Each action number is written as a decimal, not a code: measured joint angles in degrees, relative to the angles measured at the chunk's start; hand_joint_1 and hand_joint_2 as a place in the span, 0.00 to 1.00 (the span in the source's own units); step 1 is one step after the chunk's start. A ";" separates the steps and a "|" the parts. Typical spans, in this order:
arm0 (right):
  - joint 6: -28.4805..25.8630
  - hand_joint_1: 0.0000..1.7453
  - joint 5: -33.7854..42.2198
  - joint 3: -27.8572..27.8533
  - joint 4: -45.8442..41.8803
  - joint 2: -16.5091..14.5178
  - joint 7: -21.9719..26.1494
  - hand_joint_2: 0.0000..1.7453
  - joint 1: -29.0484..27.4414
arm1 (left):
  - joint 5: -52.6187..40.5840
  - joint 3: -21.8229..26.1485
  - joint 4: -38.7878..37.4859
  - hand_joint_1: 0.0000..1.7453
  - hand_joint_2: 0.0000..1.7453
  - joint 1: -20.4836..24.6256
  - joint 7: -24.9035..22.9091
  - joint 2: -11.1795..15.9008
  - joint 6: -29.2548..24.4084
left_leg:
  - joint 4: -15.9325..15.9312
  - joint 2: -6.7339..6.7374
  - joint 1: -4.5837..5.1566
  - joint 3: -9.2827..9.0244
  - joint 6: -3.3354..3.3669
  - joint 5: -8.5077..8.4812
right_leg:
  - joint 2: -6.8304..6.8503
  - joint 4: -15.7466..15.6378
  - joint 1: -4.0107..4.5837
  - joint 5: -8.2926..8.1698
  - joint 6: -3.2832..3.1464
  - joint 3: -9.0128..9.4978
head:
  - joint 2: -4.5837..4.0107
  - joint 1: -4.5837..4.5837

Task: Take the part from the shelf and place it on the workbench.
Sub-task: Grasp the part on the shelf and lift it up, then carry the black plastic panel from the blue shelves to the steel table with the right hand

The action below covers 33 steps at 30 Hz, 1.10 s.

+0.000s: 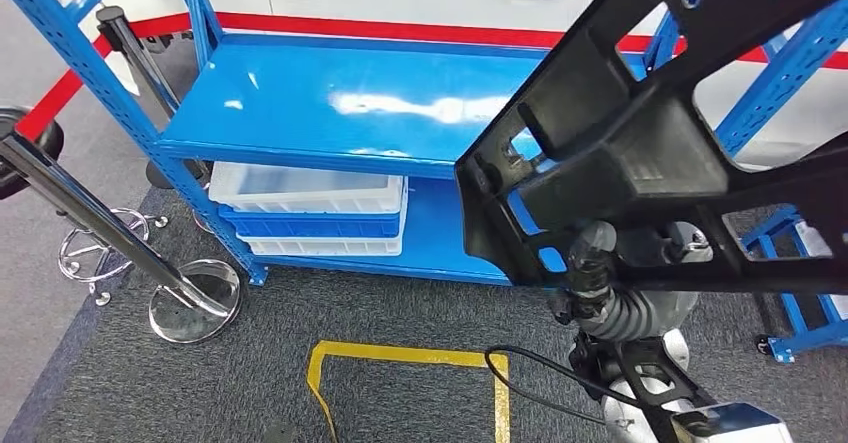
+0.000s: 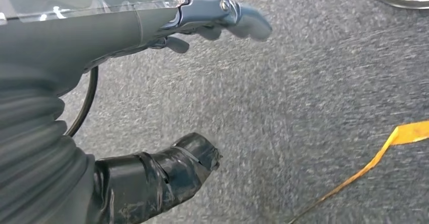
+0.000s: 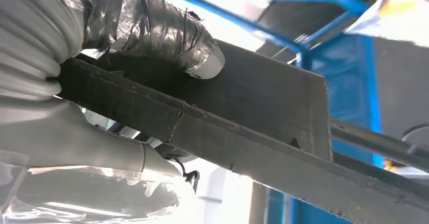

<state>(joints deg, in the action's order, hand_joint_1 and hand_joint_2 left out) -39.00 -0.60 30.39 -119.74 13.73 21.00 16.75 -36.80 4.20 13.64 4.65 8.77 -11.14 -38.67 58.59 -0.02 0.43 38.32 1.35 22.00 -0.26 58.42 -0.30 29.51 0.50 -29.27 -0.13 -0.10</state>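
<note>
The blue metal shelf unit (image 1: 330,103) fills the upper middle of the head view, its glossy top deck bare. On its lower deck, centre left, sits a stack of white and blue plastic trays (image 1: 312,210). The large black ribbed plastic part (image 1: 640,133) covers the upper right, lifted off the shelf. The right hand (image 1: 592,258) grips its lower edge, taped thumb (image 3: 172,37) pressed on the part's flat face. The left hand (image 2: 167,32) hangs over grey carpet (image 2: 303,107), fingers apart, holding nothing.
</note>
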 joint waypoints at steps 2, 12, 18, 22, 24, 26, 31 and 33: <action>-0.21 1.00 -0.93 0.08 0.14 0.01 -1.00 1.00 -1.54 | 1.15 0.41 -0.26 0.00 1.00 -0.38 0.66 0.00 0.51 | 1.87 -0.22 -0.07 0.89 -0.63 2.27 | 0.29 -0.33 -0.36 -0.98 -0.83 -0.63 | -0.01 0.15; 1.22 1.00 0.50 0.56 0.43 -0.02 1.45 1.00 -6.12 | 1.98 1.39 -0.89 0.00 1.00 -0.48 0.55 0.28 4.80 | 2.35 -0.64 -0.10 -6.44 -0.32 6.58 | 0.49 1.78 -0.35 -3.79 -0.83 -6.11 | 0.00 0.84; 2.04 1.00 0.75 0.61 1.11 -0.14 2.38 1.00 -6.66 | 1.91 1.56 -0.96 0.00 1.00 -0.45 1.44 1.28 5.49 | -1.53 -0.19 -0.23 -6.26 1.37 4.49 | 0.17 4.25 -0.24 -1.43 0.99 -7.80 | -0.01 0.55; 2.04 1.00 0.78 0.61 1.69 -0.33 2.62 1.00 -6.90 | 1.22 1.56 -0.96 0.00 1.00 -0.31 1.65 1.47 6.04 | -1.37 0.01 -0.06 -3.36 1.93 2.41 | 0.17 16.06 -0.45 5.36 1.38 -10.12 | 0.00 0.36; 1.97 1.00 0.73 0.61 1.95 -0.34 2.59 1.00 -6.98 | 0.65 1.47 -0.99 0.00 1.00 -0.32 1.31 1.47 6.04 | -1.13 -0.08 -0.10 -1.69 1.66 1.34 | 0.14 15.73 -0.70 1.69 1.61 -8.15 | -0.01 0.34; 1.85 1.00 0.58 0.61 2.09 -0.35 2.47 1.00 -7.07 | 0.17 1.24 -1.04 0.00 1.00 -0.25 0.56 1.45 5.94 | -0.55 -0.50 -0.13 -0.03 1.08 0.29 | -0.91 9.70 -0.96 -0.44 1.45 -3.16 | 0.01 0.34; 1.77 1.00 0.18 0.63 2.22 -0.35 2.07 1.00 -8.38 | -0.16 0.96 -1.08 0.00 1.00 0.09 -1.67 1.52 6.58 | -0.06 -2.44 -0.26 1.59 -0.61 -2.34 | -1.59 -0.14 -0.89 1.99 0.08 2.12 | 0.00 0.35; 1.80 1.00 -0.10 0.64 2.38 -0.37 1.98 1.00 -8.71 | -0.24 0.94 -1.10 0.00 1.00 -0.15 -2.27 1.69 6.88 | 1.14 -2.58 -0.37 2.45 -1.28 -0.97 | -0.62 -0.38 -1.25 0.98 -0.76 1.50 | -0.01 0.53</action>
<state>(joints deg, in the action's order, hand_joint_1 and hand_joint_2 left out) -37.20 -0.70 31.03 -117.36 13.36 22.98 8.04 -37.04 5.14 12.54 4.50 6.50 -9.45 -31.79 59.73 -2.61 0.06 40.77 0.07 21.03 -0.88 58.05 -1.55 30.49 -0.26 -27.77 -0.13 0.43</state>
